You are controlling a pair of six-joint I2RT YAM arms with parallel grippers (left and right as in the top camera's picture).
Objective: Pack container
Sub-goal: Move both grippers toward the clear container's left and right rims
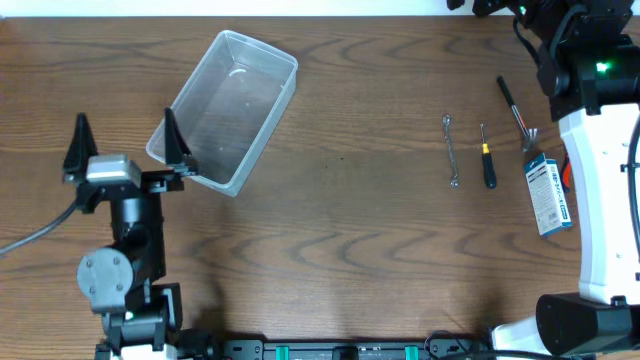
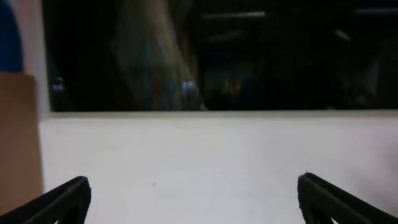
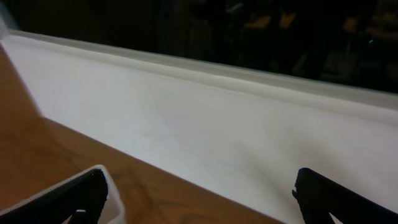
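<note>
The clear container (image 1: pixel 232 105) lies empty and at an angle on the wooden table, left of centre. My left gripper (image 1: pixel 127 142) is open just left of it, and its right finger (image 1: pixel 174 138) overlaps the tub's near-left corner in the overhead view. The left wrist view shows my left gripper (image 2: pixel 194 200) wide apart with only a white wall between the fingers. My right gripper (image 3: pixel 200 198) is open too, over the table's far edge, holding nothing. In the overhead view the right arm (image 1: pixel 590 70) reaches to the top right, its fingers mostly cut off by the frame.
On the right of the table lie a small wrench (image 1: pixel 451 150), a black-handled screwdriver (image 1: pixel 487 162), a black-handled tool (image 1: pixel 514 108) and a blue packet (image 1: pixel 548 195). A white wall (image 3: pixel 236 124) borders the far table edge.
</note>
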